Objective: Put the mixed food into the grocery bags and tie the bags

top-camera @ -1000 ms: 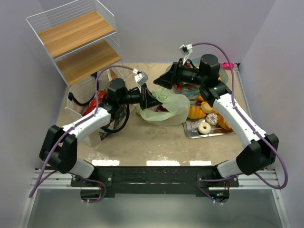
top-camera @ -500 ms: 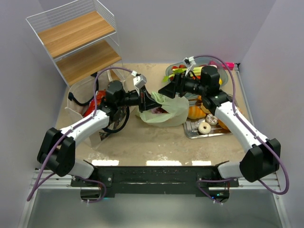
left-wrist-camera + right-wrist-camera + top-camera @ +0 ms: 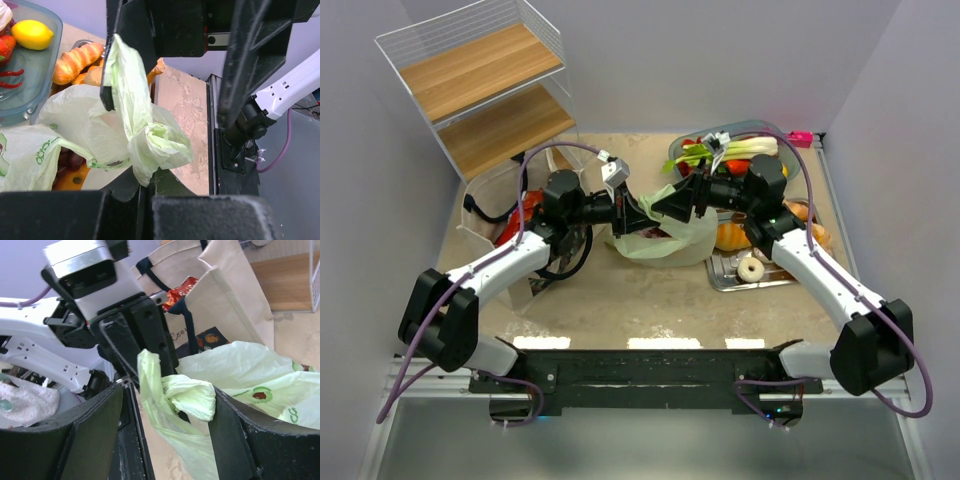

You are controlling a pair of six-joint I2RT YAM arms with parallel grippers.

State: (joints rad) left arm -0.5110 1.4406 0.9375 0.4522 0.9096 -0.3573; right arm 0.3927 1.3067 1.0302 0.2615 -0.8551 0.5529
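Green bag (image 3: 95, 131) clamped in left tool (image 3: 148, 186); lettering maybe "CA".

Fragments only — "OCA" on the pale-green bag (image 3: 90, 135), "Co…" on the tote (image 3: 225, 305).

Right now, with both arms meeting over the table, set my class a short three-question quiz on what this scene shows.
1. True or false: the doughnut is already inside the pale-green bag.
2. The lemon lies: A) in the canvas tote, B) in the clear tub, C) on the wire shelf.
3. Which hand is shut on the bag's twisted plastic?

Key
1. False: it sits on the metal tray.
2. B.
3. The left hand; the right hand is open.
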